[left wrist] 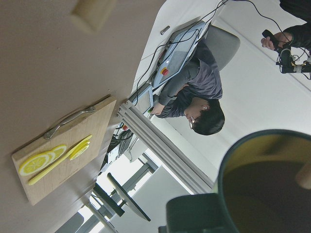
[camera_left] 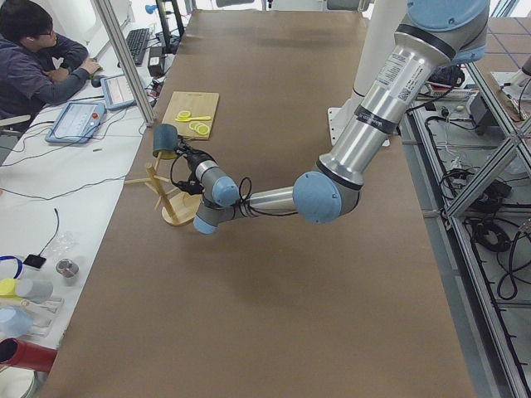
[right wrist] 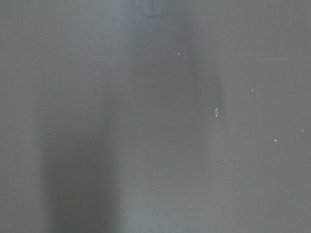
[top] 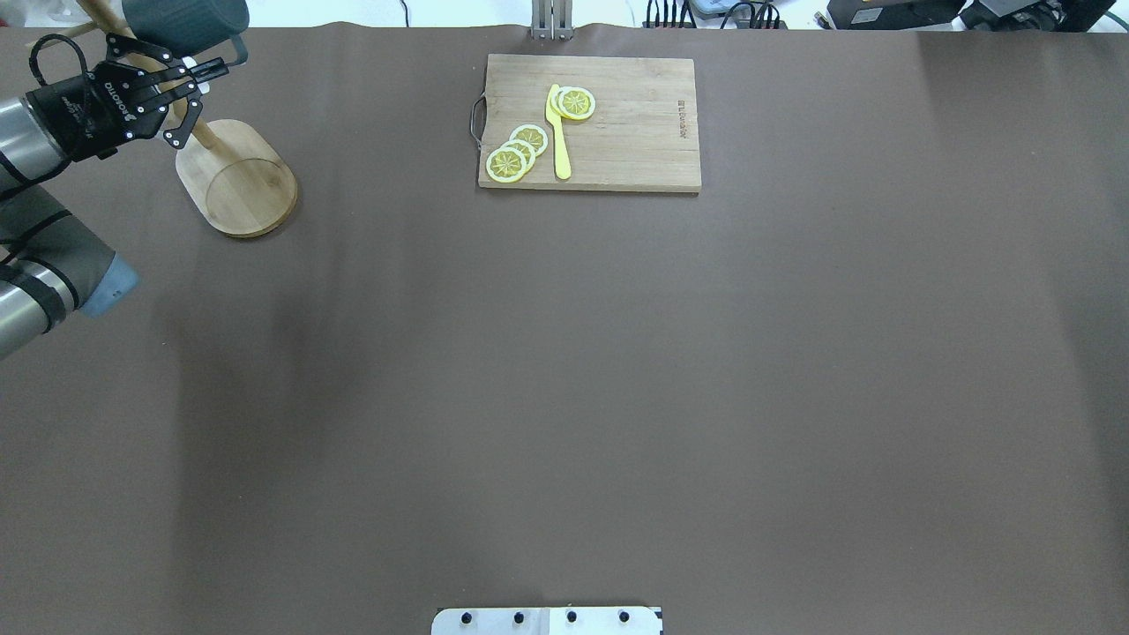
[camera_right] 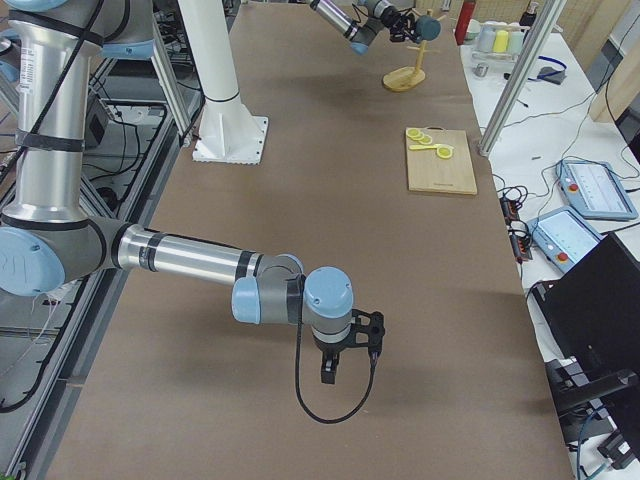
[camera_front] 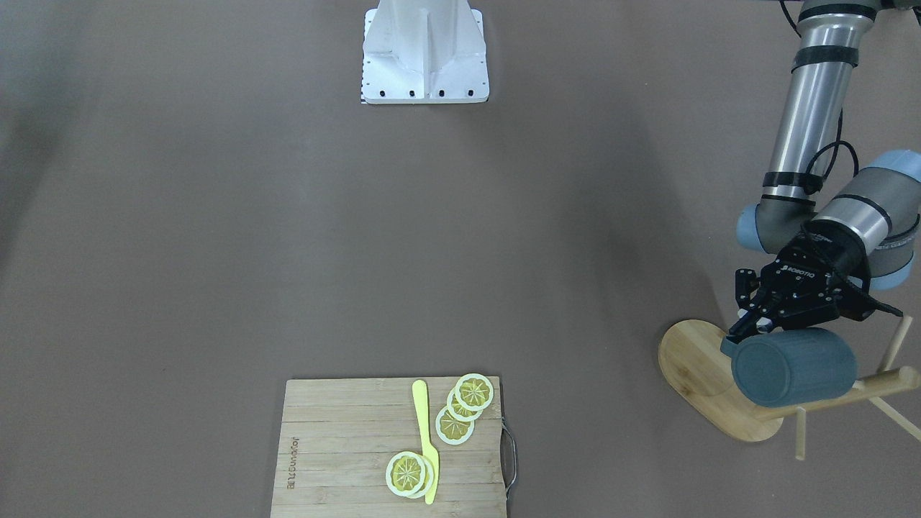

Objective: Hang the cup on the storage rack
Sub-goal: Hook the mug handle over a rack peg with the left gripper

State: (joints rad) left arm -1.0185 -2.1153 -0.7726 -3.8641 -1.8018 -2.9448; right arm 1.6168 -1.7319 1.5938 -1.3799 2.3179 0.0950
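The dark teal cup point(camera_front: 791, 367) lies on its side high up at the top of the bamboo storage rack point(camera_front: 691, 360), beside its post and thin pegs. My left gripper point(camera_front: 752, 327) is at the cup's handle end and looks shut on the handle. In the overhead view the cup point(top: 181, 22) is at the far left edge above the rack's oval base point(top: 238, 181), with the left gripper point(top: 198, 75) beside it. The left wrist view shows the cup's yellowish inside point(left wrist: 267, 194). My right gripper point(camera_right: 345, 365) hangs low over bare table; it is open.
A bamboo cutting board point(top: 635, 123) with lemon slices point(top: 516, 152) and a yellow knife point(top: 558, 132) lies at the far middle of the table. The robot's white base point(camera_front: 424, 57) is at the near edge. An operator point(camera_left: 33, 58) sits beyond the table's far side.
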